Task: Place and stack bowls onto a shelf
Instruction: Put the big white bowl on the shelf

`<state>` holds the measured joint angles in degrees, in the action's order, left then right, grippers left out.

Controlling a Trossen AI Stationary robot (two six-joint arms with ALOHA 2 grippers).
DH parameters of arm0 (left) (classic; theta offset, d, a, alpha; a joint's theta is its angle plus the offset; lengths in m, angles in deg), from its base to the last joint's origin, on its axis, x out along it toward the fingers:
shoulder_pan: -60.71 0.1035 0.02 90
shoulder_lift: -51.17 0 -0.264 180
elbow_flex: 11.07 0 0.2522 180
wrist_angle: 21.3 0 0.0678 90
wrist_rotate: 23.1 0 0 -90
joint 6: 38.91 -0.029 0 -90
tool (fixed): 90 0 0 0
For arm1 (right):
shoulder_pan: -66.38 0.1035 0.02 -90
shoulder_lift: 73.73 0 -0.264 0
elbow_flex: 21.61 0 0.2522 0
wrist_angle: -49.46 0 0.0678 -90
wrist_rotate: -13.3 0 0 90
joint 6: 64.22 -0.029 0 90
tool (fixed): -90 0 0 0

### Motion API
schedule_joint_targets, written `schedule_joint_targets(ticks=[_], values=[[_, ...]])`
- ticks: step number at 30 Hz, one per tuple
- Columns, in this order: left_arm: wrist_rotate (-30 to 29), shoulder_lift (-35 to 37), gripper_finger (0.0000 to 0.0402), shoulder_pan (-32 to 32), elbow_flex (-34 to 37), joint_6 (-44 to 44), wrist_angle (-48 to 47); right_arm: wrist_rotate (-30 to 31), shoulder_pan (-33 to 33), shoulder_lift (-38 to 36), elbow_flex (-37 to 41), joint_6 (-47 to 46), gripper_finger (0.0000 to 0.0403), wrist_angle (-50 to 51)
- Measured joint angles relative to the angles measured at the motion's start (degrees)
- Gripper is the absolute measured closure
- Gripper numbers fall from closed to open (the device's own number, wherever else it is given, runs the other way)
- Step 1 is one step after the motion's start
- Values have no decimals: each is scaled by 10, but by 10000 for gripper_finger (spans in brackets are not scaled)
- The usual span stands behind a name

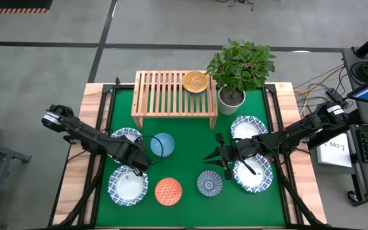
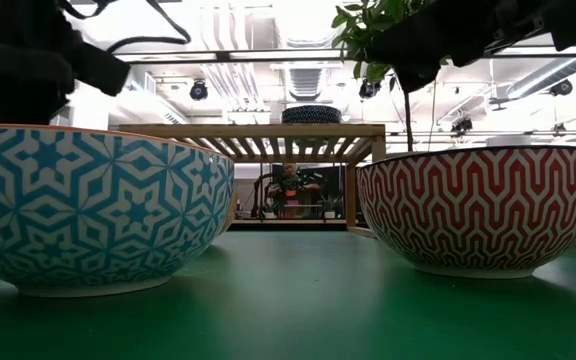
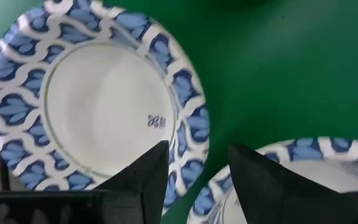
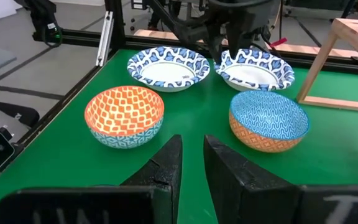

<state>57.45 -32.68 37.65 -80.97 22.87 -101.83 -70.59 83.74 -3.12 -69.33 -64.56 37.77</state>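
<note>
The light-wood shelf (image 1: 171,94) stands at the table's far side, and the yellow-orange bowl (image 1: 195,82) sits on its slatted top. On the mat rest four white bowls with blue rims (image 1: 125,136) (image 1: 128,184) (image 1: 248,126) (image 1: 253,174), the blue bowl (image 1: 162,144), the red-orange bowl (image 1: 168,191) and the grey-blue bowl (image 1: 209,183). My left gripper (image 3: 197,180) is open and hovers above the gap between the two left white bowls (image 3: 104,106) (image 3: 316,168). My right gripper (image 4: 192,163) is open by a narrow gap, mid-table, and points toward the blue bowl (image 4: 268,118) and the red-orange bowl (image 4: 124,115).
A potted plant (image 1: 238,70) in a white pot stands beside the shelf's right end. Wooden table edges (image 1: 89,128) border the green mat (image 1: 190,160). In the low view the red-orange bowl (image 2: 93,210) and the grey-blue bowl (image 2: 478,210) stand close to the camera.
</note>
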Motion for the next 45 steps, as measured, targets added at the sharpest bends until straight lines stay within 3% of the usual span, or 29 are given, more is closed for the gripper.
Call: schedule_joint_targets(ticks=[9,24,28,37,45], values=[[-18,-40,264,10,7,-28,24,0,0,0,0,-3,346,0],[-22,-34,270,18,82,-13,121,15,0,1,0,-7,346,0],[-30,-34,292,18,82,-10,122,15,0,1,0,-7,346,0],[-33,-34,391,18,82,-10,110,15,0,1,0,-7,346,0],[-31,-34,399,15,27,-21,-10,15,0,1,0,-7,346,0]])
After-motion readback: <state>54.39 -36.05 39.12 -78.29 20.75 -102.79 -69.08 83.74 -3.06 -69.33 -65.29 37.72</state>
